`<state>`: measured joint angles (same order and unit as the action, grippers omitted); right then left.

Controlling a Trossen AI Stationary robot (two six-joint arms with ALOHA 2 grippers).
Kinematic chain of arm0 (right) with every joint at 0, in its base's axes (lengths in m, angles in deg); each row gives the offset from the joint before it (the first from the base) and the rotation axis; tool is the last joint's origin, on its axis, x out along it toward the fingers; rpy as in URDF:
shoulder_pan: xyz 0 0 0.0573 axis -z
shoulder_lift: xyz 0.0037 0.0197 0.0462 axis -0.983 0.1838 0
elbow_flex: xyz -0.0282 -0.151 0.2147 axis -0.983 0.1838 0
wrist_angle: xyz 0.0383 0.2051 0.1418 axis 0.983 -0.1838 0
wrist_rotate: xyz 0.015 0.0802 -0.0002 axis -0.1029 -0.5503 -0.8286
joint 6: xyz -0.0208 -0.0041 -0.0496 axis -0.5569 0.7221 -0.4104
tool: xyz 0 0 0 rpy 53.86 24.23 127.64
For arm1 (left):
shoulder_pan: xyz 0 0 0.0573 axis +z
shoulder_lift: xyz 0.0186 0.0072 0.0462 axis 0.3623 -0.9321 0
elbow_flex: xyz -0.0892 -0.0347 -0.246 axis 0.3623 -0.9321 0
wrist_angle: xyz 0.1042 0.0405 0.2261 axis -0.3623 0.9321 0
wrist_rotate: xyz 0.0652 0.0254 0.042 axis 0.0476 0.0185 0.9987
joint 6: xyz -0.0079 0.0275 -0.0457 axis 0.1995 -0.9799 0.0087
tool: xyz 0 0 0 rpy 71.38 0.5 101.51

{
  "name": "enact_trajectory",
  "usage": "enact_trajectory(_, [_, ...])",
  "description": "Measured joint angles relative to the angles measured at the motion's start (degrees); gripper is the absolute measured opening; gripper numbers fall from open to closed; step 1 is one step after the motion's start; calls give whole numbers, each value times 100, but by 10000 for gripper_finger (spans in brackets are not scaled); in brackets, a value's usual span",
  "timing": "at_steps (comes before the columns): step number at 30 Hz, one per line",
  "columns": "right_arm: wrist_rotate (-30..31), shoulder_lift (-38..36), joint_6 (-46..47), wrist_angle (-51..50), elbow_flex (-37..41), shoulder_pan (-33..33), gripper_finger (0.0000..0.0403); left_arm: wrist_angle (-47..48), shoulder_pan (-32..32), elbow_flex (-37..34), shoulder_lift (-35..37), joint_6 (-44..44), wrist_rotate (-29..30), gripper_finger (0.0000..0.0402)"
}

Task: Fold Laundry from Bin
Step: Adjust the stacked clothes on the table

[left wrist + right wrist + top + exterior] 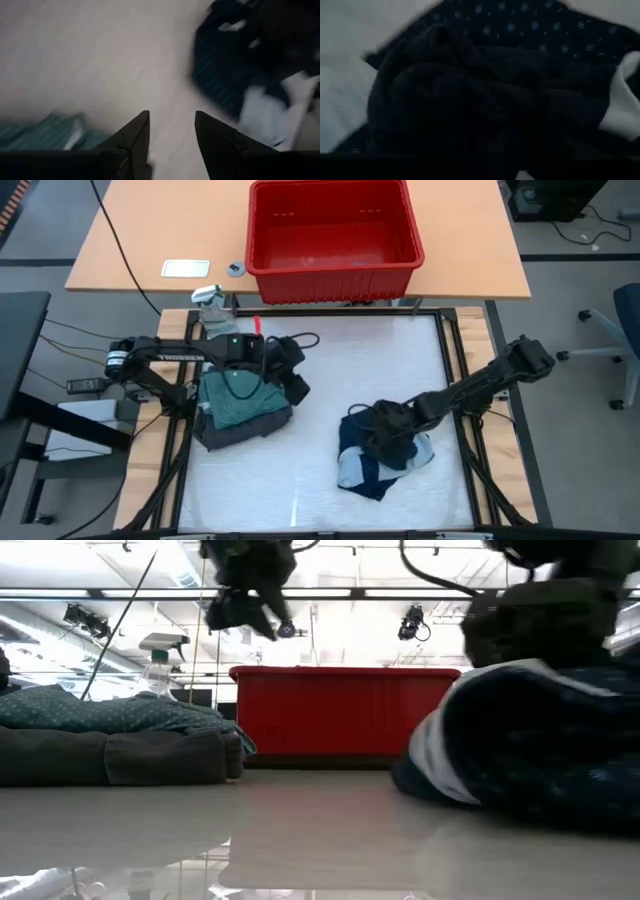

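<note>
- we see the bin [333,240] empty beyond the table's far edge, so the laundry is all out on the table [330,370].
- near the left edge lies a folded stack: a teal shirt [238,402] on a grey piece [240,430].
- the left gripper [171,135] hovers just right of that stack, fingers apart and holding nothing.
- toward the right edge sits a crumpled heap [382,458]: a navy dotted piece [530,25], with white and pale blue showing at its edges.
- the right gripper [392,432] is down on top of that heap; we cannot tell whether it is clenched or released.
- we judge the cloth light, limp and prone to bunching; layers may lift together.
- best hold, we think: a single edge or corner of the navy piece, pulled clear of the rest.
</note>
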<state>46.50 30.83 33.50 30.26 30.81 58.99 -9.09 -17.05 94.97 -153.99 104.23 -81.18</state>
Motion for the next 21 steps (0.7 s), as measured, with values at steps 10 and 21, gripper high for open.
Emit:
enact_trajectory(10, [-244,-552,1415,-1077,203,-1227,180,1069,-175,-425,-2,-215,-20,138])
enact_trajectory(21, [1412,-2150,1769,-1005,-376,-975,180,1056,-247,-1366,-4,-390,-278,105])
